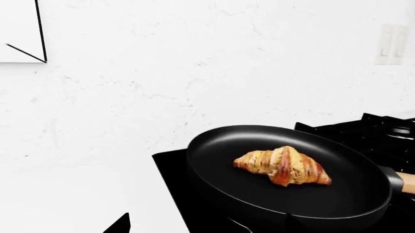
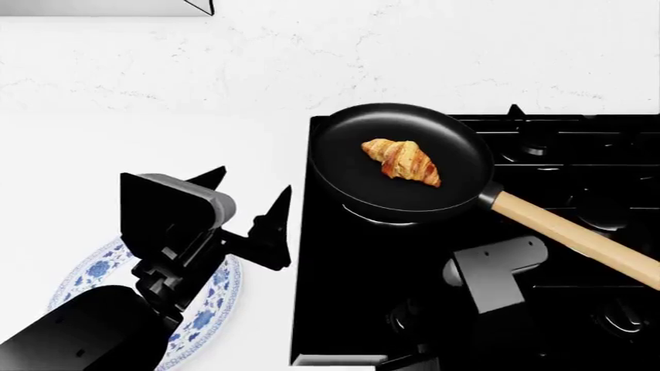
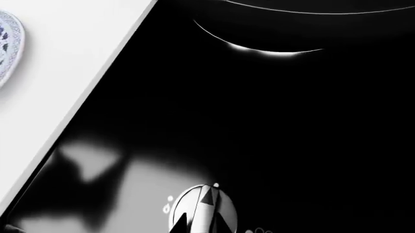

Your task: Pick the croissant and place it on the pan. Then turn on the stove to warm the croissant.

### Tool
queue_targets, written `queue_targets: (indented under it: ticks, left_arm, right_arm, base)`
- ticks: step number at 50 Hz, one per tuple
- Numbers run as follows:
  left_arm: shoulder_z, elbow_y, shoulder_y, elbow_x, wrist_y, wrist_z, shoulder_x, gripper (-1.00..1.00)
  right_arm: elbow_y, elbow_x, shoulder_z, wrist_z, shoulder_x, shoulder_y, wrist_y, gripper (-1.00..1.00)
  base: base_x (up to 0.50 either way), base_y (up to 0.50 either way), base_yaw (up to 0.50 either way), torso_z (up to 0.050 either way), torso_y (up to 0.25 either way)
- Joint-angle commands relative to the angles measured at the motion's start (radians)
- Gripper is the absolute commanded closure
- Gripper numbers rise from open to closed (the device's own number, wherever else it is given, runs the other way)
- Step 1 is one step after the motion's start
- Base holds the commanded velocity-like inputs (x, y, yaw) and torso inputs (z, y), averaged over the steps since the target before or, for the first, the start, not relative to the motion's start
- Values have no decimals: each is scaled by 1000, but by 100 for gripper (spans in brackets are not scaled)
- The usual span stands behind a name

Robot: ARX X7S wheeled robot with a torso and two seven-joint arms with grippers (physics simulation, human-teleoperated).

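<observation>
The golden-brown croissant point(image 2: 403, 161) point(image 1: 285, 166) lies inside the round black pan point(image 2: 351, 174) point(image 1: 214, 165). The pan rests on a back-left burner of the black stove point(image 2: 351, 294), its wooden handle point(image 2: 577, 239) pointing toward the front right. My left gripper point(image 2: 247, 205) hangs open and empty over the white counter, left of the stove; one fingertip point(image 1: 120, 225) shows in the left wrist view. My right gripper point(image 3: 201, 223) is down at the stove's front edge, its two fingertips closed on either side of a round knob point(image 3: 201, 201).
A white plate with a blue floral rim point(image 2: 93, 270) point(image 3: 5, 43) sits on the counter point(image 2: 154, 131) under my left arm. More burners and grates point(image 2: 577, 154) lie to the right of the pan. A white marble wall point(image 1: 194, 58) stands behind.
</observation>
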Motion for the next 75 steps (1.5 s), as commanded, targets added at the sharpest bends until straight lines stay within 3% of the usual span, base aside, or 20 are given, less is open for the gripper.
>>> queue_targets:
  ticks: [1,24,60,75]
  left_arm:
    - [-2,0,0,1,0,-12,-1,-100]
    - [4,-15,-6,9,0,-23,0,-100]
    - [6,-1,-16,4,-15,-63,-4,-100]
    - [-4,21,-20,-6,-27,-93,-14,-100]
  right_arm:
    - [19,41,-66,-132,25,3,116,100]
    - [80,28,-84,-203,57,63,255,100]
    - [188,-50,-107,-455,56,216,580,100]
    - [252,-133,-100,-616,62,245,639,100]
  base:
    - [0,0,0,0,0]
    - [0,0,0,0,0]
    - [-1,-2,-3,0,0]
    - [-2,-4,-6,0,0]
